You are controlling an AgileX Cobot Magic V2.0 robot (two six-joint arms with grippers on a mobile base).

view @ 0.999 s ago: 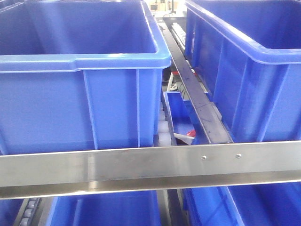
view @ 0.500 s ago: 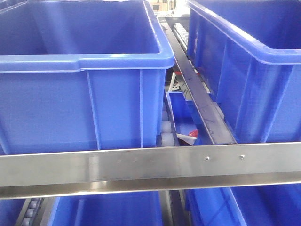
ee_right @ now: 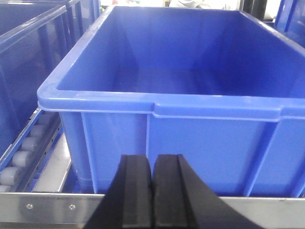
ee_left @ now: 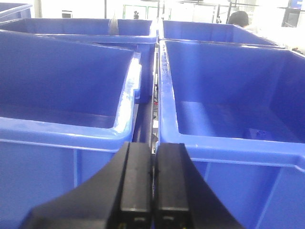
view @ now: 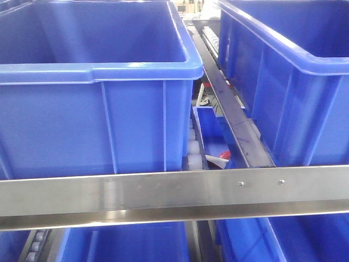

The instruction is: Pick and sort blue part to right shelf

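Note:
The right shelf shows as a steel front rail (view: 163, 191) carrying large blue bins (view: 98, 71) on white rollers (view: 191, 150). Neither gripper shows in the front view. In the left wrist view my left gripper (ee_left: 153, 145) is shut and empty, level with the rims of two bins. A small dark-blue block that looks like the blue part (ee_left: 257, 134) lies on the floor of the right-hand bin (ee_left: 228, 143), well ahead of the fingers. My right gripper (ee_right: 152, 157) is shut and empty, just before the rail (ee_right: 47, 206) and the front wall of a bin (ee_right: 190, 138).
A second bin (view: 294, 60) stands at the right, with a dark steel divider rail (view: 229, 109) between the two. Below the gap a lower bin holds a red and white item (view: 221, 157). More bins sit under the rail (view: 120, 245). Rollers (ee_right: 24, 152) run left of the right gripper.
The whole front view has drifted slightly to the right between one second ago and half a second ago, then held still. Nothing was picked up or let go.

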